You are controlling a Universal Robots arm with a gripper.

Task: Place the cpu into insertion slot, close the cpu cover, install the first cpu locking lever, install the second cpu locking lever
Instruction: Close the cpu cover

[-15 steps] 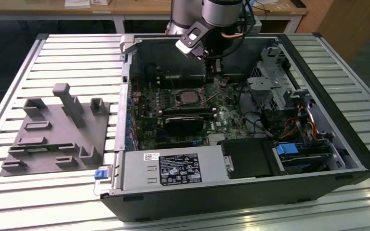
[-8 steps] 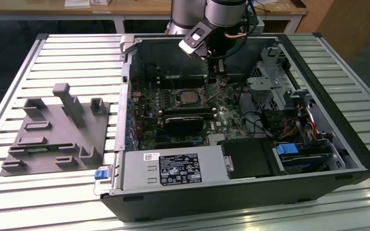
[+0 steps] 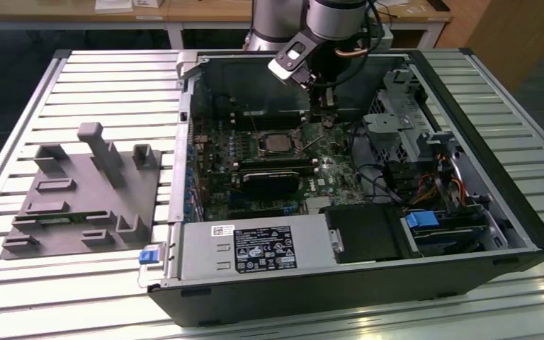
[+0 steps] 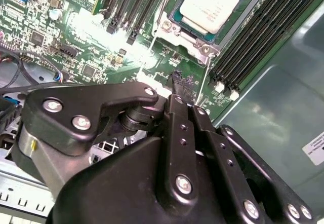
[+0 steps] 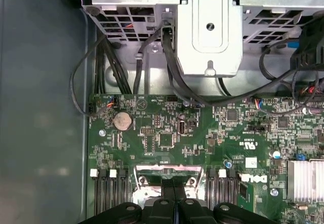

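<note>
You have the gripper (image 3: 327,117) down inside the open computer case (image 3: 499,212), just above the board (image 3: 348,173). In the exterior view it sits just to the right of the socket.

In both wrist views the 2 fingers (image 4: 178,133) are pressed together. Nothing shows between them. Their tip (image 4: 177,79) hangs near 1 corner of the socket (image 4: 165,26), and you can't tell whether it touches the board.

The chip (image 4: 210,3) lies flat in the socket, silver top up. The cover frame (image 4: 197,39) lies around its edge. Two thin wire levers stick up from the socket. They aren't latched.

Memory slots (image 4: 248,46) flank the socket on both sides.

In the first wrist view the gripper (image 5: 173,191) points across the board towards a coin battery (image 5: 121,120) and the metal drive cage (image 5: 207,31).

The case lies on its side on a slatted table (image 3: 111,78), with the power supply (image 3: 253,248) at its near end. A grey fixture (image 3: 83,191) with upright posts sits on the table, on the exterior view's left, well apart from the gripper.
</note>
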